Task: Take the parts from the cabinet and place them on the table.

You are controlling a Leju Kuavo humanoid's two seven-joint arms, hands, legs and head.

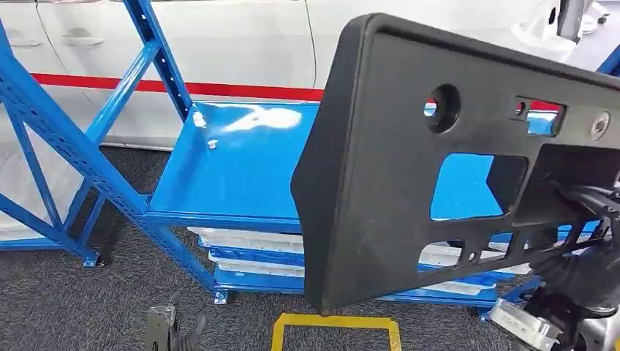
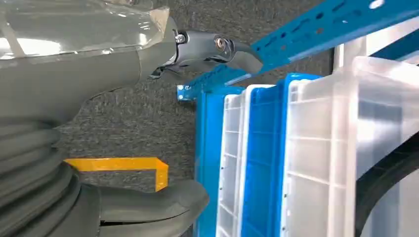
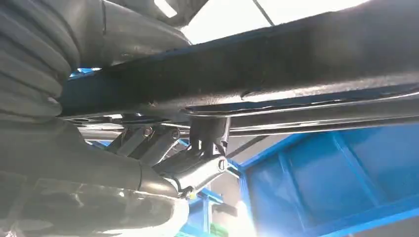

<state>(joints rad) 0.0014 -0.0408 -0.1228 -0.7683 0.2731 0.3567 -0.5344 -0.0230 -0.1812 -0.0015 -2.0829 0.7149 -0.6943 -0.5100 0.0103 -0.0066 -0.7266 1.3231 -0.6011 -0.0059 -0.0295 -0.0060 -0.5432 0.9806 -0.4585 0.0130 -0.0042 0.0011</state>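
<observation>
Right hand (image 1: pixel 577 219) grips matte black moulded panel (image 1: pixel 409 183), cutouts.

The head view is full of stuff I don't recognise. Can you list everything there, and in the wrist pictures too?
panel: one, black plastic with cut-outs, held up in front of a rack
racks: two, blue metal, one with its shelf bare on top
crates: several, blue and clear white, stacked on a rack's low shelf
tape: one yellow outline, on the grey carpet
car: one, white with a red stripe, behind the racks
right hand: one, dark, grips the panel's edge
left hand: one, grey, hangs low near the crates, holding nothing
</observation>
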